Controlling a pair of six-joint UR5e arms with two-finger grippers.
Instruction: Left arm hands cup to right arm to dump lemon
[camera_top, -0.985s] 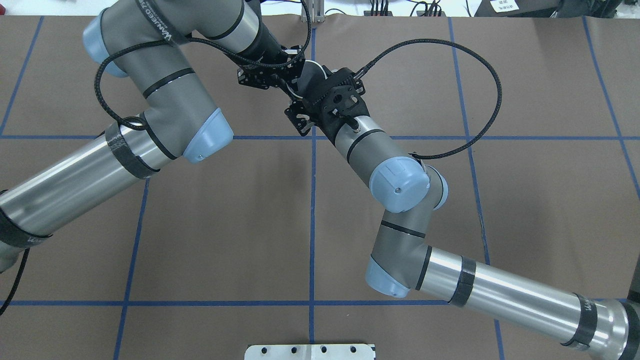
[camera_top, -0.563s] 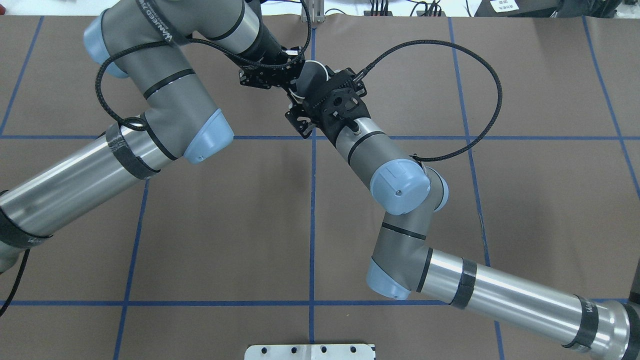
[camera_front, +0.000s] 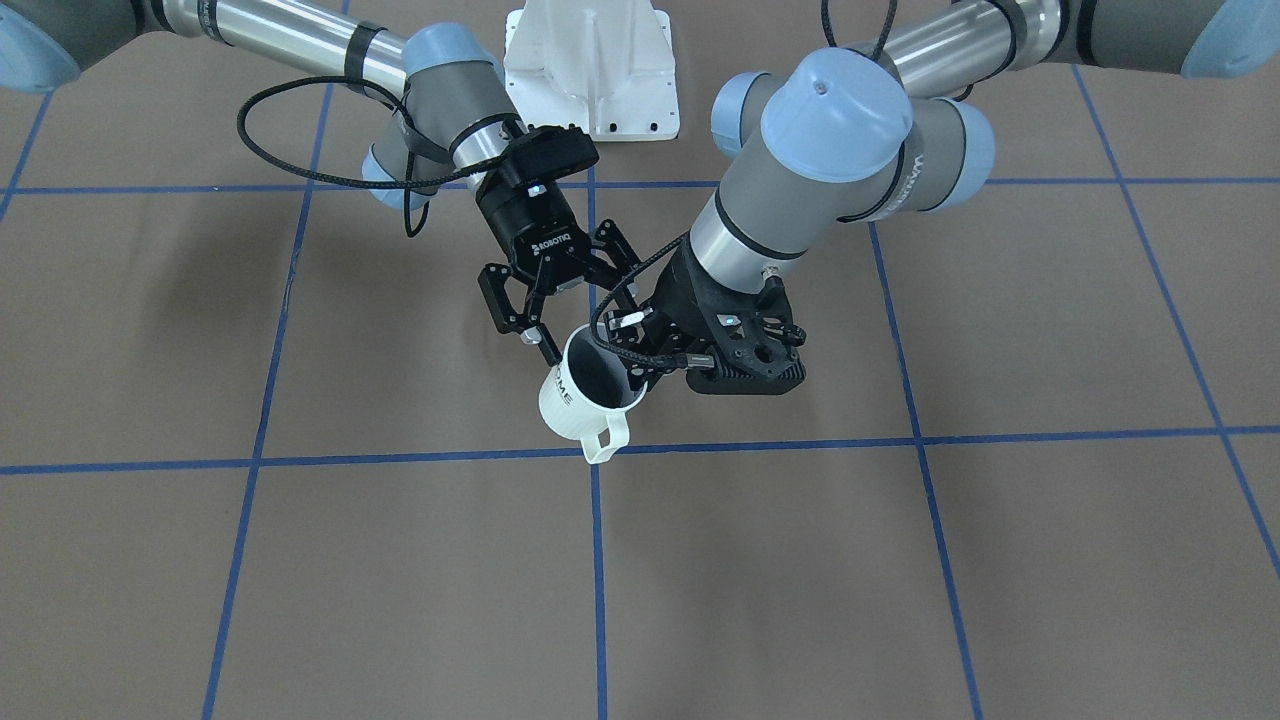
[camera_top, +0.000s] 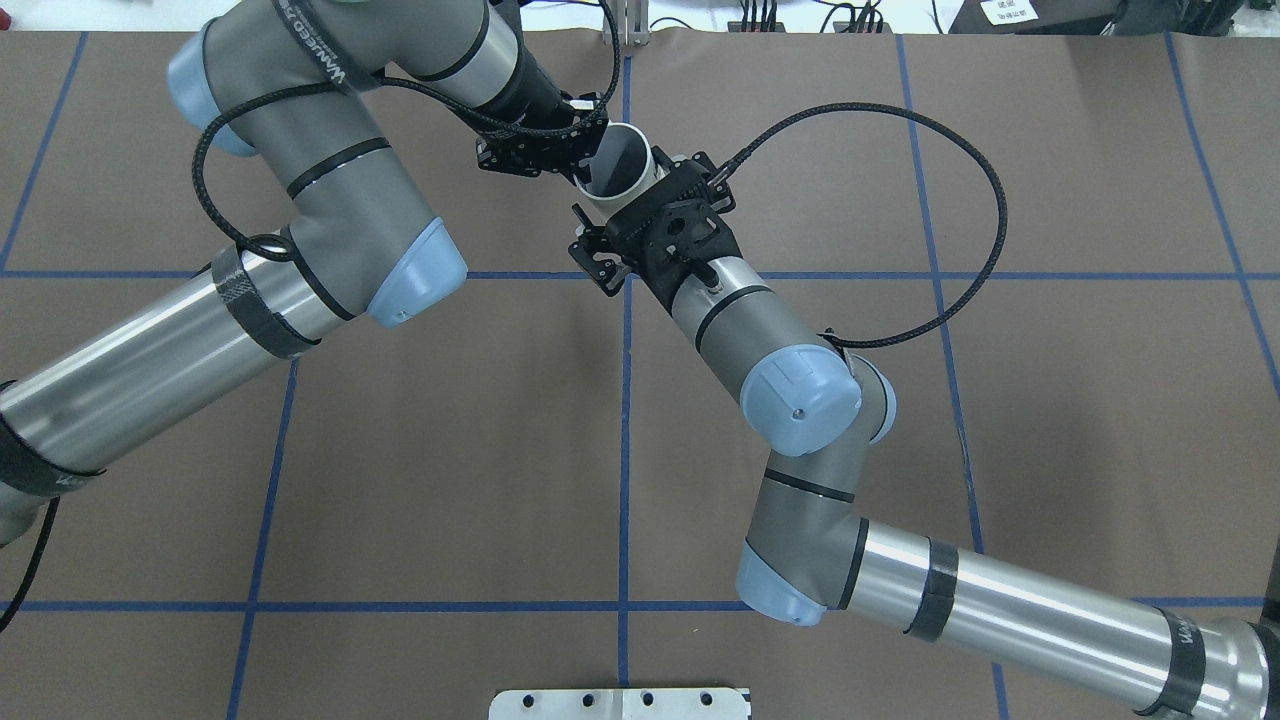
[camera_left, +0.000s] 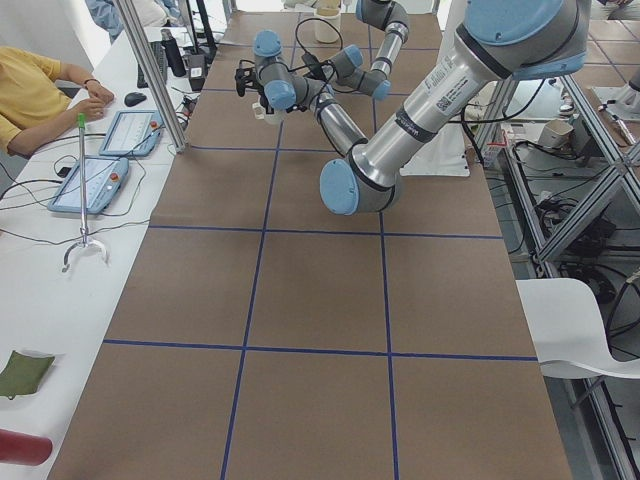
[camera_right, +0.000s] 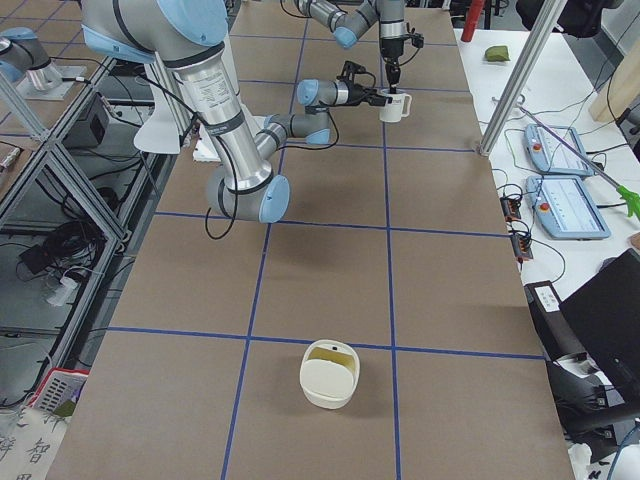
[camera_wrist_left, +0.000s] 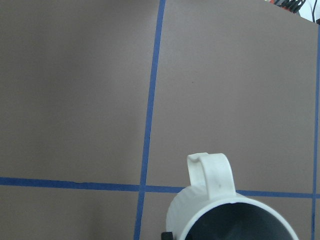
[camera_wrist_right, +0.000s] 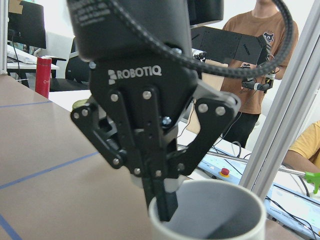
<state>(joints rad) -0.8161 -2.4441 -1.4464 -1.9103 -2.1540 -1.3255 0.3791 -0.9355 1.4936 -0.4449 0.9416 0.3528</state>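
since a moment ago the right arm's wrist has been drawn back toward the robot's side of the counter (camera_top: 450, 450). the mouth of the cup (camera_top: 620, 165), half covered by that wrist before, is now laid open to the overhead view. the right claw (camera_front: 590, 332) is seen spread wide in the front-facing view, with one finger just beside the cup's smooth wall. whether that finger touches cannot be told, and the other finger is hidden. nothing is gripped by this claw. just beyond it, the cup is held clear of the counter, roughly upright, with its handle turned away from the robot. its rim is pinched by the left claw (camera_wrist_right: 162, 202), which hangs straight down with one finger inside the mug and one outside, pressed together on the wall. the lemon cannot be made out in the dark interior in any view. the hand-over to the left claw is judged already made: the cup is carried by the left arm alone.
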